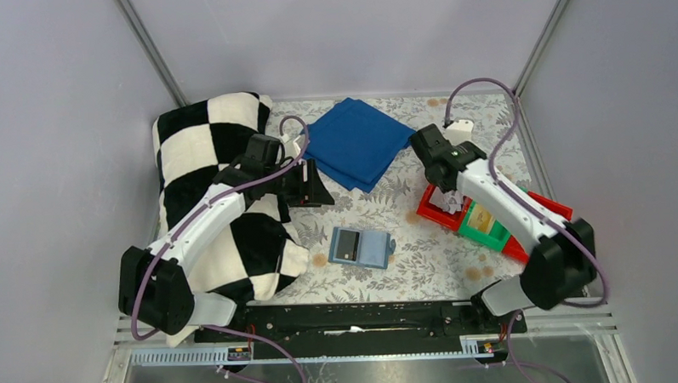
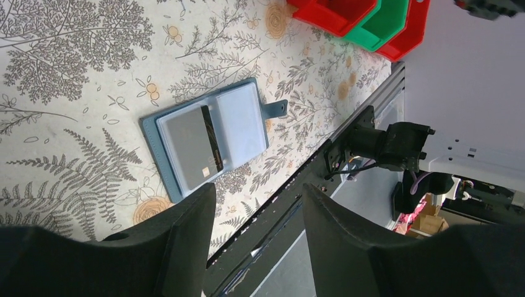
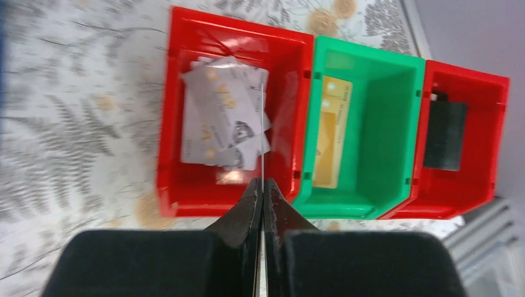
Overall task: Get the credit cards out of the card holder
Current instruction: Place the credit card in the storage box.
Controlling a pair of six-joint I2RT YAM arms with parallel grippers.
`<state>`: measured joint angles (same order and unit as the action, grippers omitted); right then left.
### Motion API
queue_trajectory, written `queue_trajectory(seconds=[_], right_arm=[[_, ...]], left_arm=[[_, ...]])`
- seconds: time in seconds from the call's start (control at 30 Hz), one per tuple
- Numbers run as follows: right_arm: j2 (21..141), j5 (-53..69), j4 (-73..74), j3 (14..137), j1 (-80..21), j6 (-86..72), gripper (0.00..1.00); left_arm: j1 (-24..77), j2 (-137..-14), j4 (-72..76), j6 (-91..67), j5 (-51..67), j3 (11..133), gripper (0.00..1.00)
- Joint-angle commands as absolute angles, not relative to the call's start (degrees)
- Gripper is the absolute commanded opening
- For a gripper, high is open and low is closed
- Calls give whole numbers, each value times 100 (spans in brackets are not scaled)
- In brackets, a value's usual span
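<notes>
The teal card holder (image 1: 373, 250) lies open on the patterned table, and in the left wrist view (image 2: 244, 117) a grey credit card (image 2: 189, 148) sits in its left sleeve. My left gripper (image 1: 310, 186) is open and empty, hovering above and behind the holder, which lies past my fingertips (image 2: 257, 195). My right gripper (image 3: 263, 185) is shut on a thin credit card (image 3: 262, 124) seen edge-on, held over the left red bin (image 3: 170, 185). That bin holds whitish cards (image 3: 223, 120). A yellowish card (image 3: 331, 133) lies in the green bin (image 3: 371, 204).
A second red bin (image 3: 489, 124) at the right holds a dark card (image 3: 444, 135). The bins (image 1: 481, 225) stand at the table's right edge. A folded deep-blue cloth (image 1: 355, 142) lies at the back. A black-and-white checkered cloth (image 1: 207, 153) covers the left side.
</notes>
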<state>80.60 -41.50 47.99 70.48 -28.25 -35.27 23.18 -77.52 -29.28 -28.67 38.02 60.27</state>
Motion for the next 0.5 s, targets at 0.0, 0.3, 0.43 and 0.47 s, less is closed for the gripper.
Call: queue_trajectory(seconds=[0.0,0.3,0.43,0.47], right_arm=[[8769,-4925,5186,7259,-2557,-3135,0],[9593,-4306,4289,7093,-2139,-2725,0],[9878,-4051,4046,7010,-2028,-2675,0],[9935,-3970,4003,6999,-2008,-2678,0]], left_arm=[[2329,-7523,-3043,-2707,3668,6122,58],[2329,-7276,-3227,-2642,3580,6072,61],[2329,-7244,-3303,-2643,3568,6031,61],[2329,-7230,-3305,-2653,3561,6014,61]])
